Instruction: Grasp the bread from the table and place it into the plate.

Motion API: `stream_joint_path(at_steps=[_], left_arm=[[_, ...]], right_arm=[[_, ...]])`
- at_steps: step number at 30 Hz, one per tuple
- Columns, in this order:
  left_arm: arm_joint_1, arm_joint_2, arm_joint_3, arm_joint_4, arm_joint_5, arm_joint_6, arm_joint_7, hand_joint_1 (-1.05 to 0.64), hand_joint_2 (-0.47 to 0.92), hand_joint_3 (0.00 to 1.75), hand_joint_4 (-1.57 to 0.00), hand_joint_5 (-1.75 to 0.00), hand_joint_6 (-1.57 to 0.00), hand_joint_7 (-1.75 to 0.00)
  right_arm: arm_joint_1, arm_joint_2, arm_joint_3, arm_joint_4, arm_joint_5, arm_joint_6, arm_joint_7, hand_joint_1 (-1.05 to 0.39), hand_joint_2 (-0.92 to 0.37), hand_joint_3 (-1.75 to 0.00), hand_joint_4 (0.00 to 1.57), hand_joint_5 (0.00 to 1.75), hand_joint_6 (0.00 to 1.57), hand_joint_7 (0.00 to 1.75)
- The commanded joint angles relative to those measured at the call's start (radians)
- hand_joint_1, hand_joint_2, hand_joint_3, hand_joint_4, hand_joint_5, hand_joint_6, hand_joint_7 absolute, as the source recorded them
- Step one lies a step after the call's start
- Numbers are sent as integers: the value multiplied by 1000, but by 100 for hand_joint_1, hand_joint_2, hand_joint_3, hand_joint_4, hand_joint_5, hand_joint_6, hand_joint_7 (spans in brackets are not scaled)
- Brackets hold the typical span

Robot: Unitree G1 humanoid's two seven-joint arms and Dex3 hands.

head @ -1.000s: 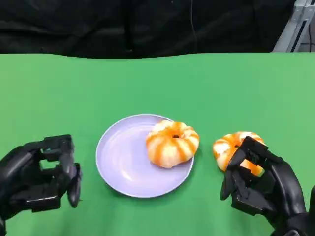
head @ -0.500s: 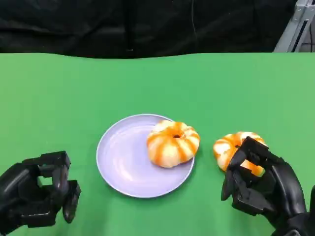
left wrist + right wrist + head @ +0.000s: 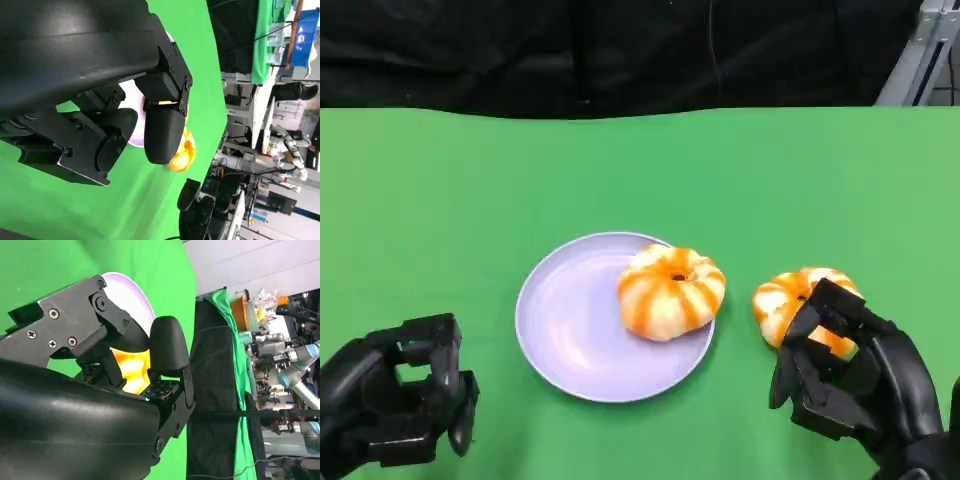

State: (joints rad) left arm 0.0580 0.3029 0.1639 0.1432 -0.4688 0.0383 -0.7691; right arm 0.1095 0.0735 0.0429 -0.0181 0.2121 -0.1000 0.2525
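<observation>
At the bench's near right, the bread [image 3: 798,296] lay just beyond the right hand [image 3: 845,370], whose closed fingers were short of it; plate [image 3: 565,330] lay leftward; left hand [image 3: 405,400] clenched, farther.

The table [image 3: 520,170] has a bright green top all over. A round, light purple plate [image 3: 570,330] lies flat on it, near the middle and toward the front. Just beside the plate, on the right, a bread roll [image 3: 790,295] with orange and white stripes sits right on the green. It is close to the plate but not touching it. Behind the far edge of the table everything is dark.
</observation>
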Motion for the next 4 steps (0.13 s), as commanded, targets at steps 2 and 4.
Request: stream_joint_path(at_steps=[2, 4], left_arm=[[4, 3, 9, -14, 20, -27, 17, 8, 67, 125, -90, -175, -79, -175], [5, 3, 8, -19, 22, -22, 24, 8, 67, 126, -90, -175, -79, -175]], right_arm=[[11, -10, -12, -21, 14, 5, -1, -8, -58, -118, 85, 175, 62, 175], [9, -12, -13, -13, 17, -2, 6, -8, -57, -118, 85, 175, 62, 175]])
